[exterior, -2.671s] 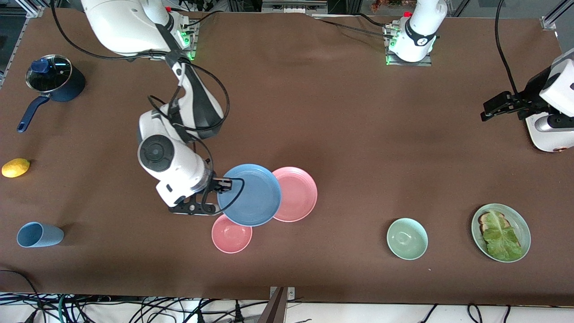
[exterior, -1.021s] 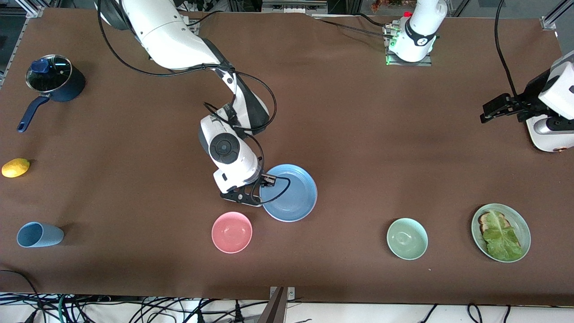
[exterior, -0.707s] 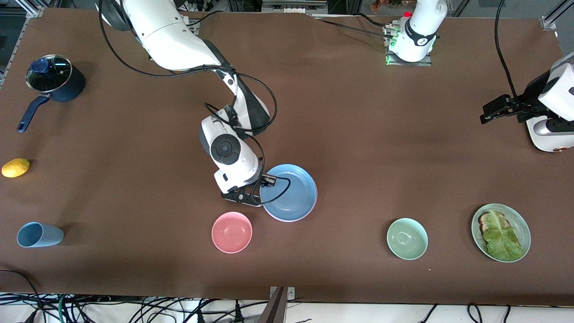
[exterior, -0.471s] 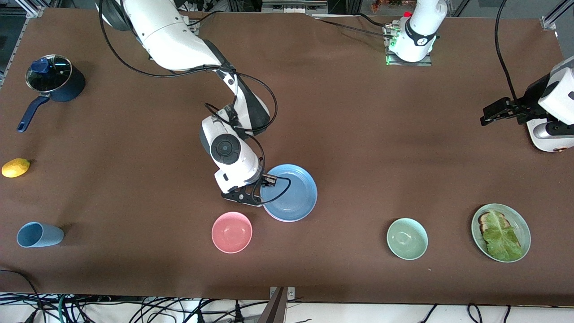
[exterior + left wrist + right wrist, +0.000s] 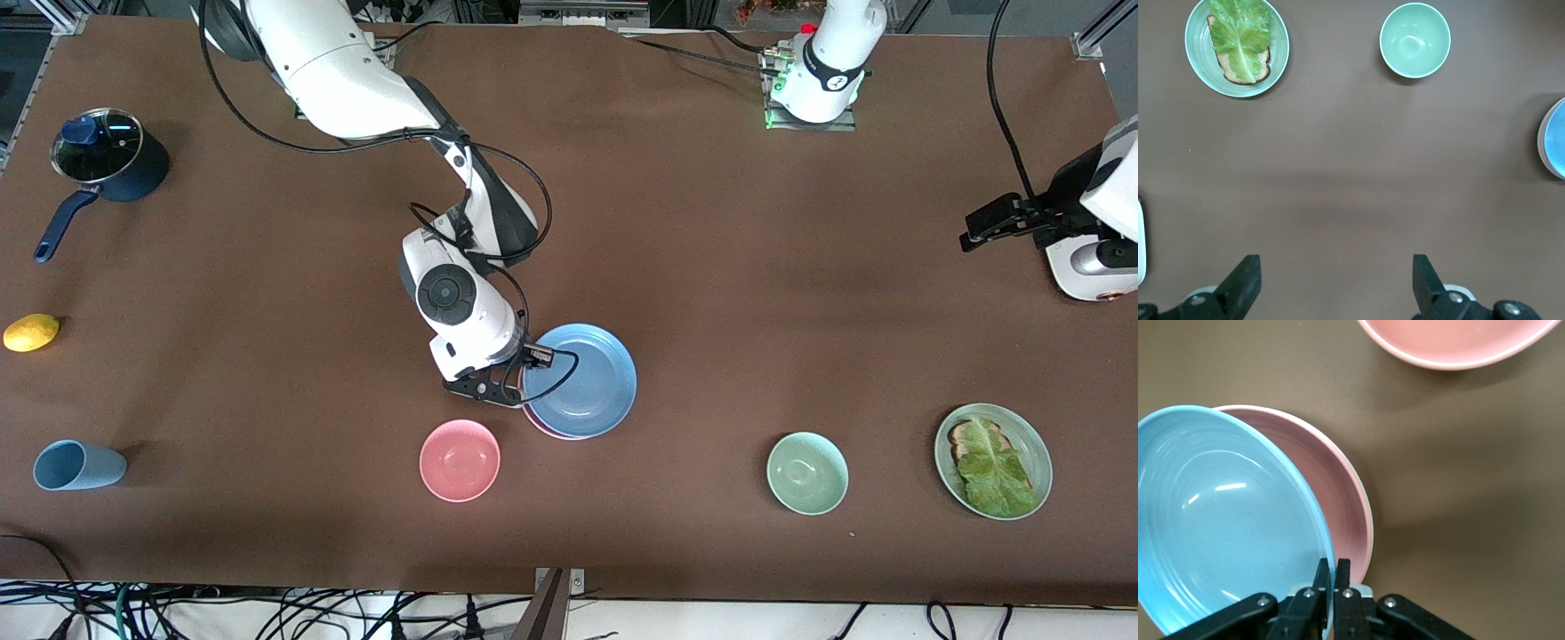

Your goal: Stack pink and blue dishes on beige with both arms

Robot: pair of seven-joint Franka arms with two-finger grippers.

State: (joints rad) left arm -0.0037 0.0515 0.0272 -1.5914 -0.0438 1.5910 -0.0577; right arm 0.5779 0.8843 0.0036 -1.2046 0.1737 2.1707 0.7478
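The blue plate (image 5: 582, 382) lies over the pink plate (image 5: 544, 430), of which only a sliver of rim shows on the side nearer the front camera. My right gripper (image 5: 526, 375) is shut on the blue plate's rim at the right arm's side. In the right wrist view the gripper (image 5: 1332, 563) pinches the blue plate (image 5: 1218, 520), which sits offset and tilted above the pink plate (image 5: 1341, 493). The beige plate is hidden. My left gripper (image 5: 978, 228) waits open over bare table at the left arm's end; the left wrist view shows this gripper (image 5: 1335, 267) with nothing between its fingers.
A pink bowl (image 5: 460, 460) stands close to the plates, nearer the front camera. A green bowl (image 5: 807, 473) and a green plate with lettuce and toast (image 5: 993, 460) sit toward the left arm's end. A blue cup (image 5: 78, 465), a lemon (image 5: 31, 332) and a dark pot (image 5: 108, 164) are at the right arm's end.
The right gripper carried the blue plate over the pink plate, then shifted it slightly toward the left arm's end, baring more pink rim. The left gripper drifted a little.
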